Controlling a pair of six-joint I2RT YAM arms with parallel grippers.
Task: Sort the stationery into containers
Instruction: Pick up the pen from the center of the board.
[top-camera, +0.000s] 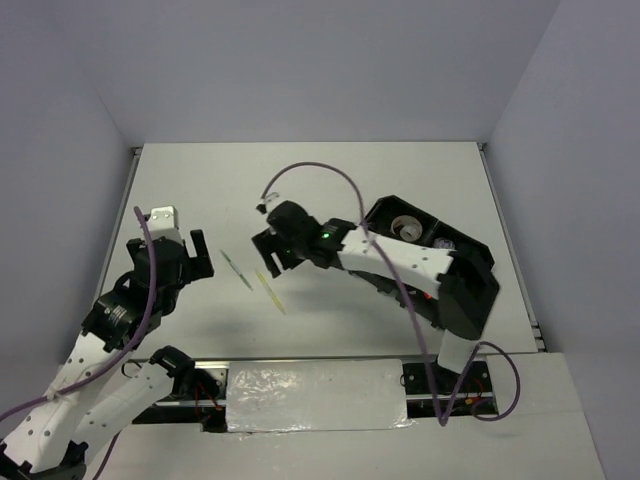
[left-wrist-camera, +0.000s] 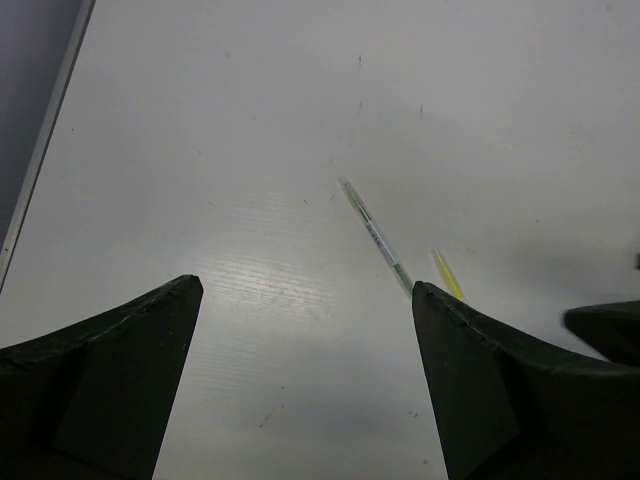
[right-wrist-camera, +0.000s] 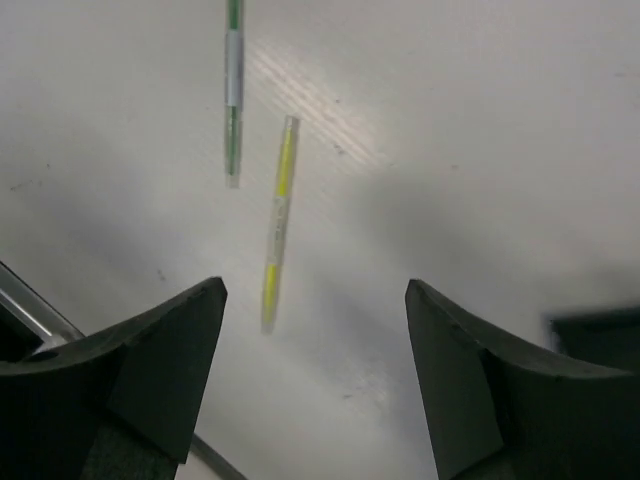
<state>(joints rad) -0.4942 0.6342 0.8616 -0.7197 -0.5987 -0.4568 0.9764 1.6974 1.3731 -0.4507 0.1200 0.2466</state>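
Organizer tray, the black one, sits on the right side of the white table. It's half hidden under the right arm and has a clear tape roll in one compartment. Right gripper hangs over the table, jaws spread wide, nothing in them. Left gripper is gaping too, also empty. Between the two grippers lie a green pen and a yellow pen, just beside each other, not touching, well apart from the tray.
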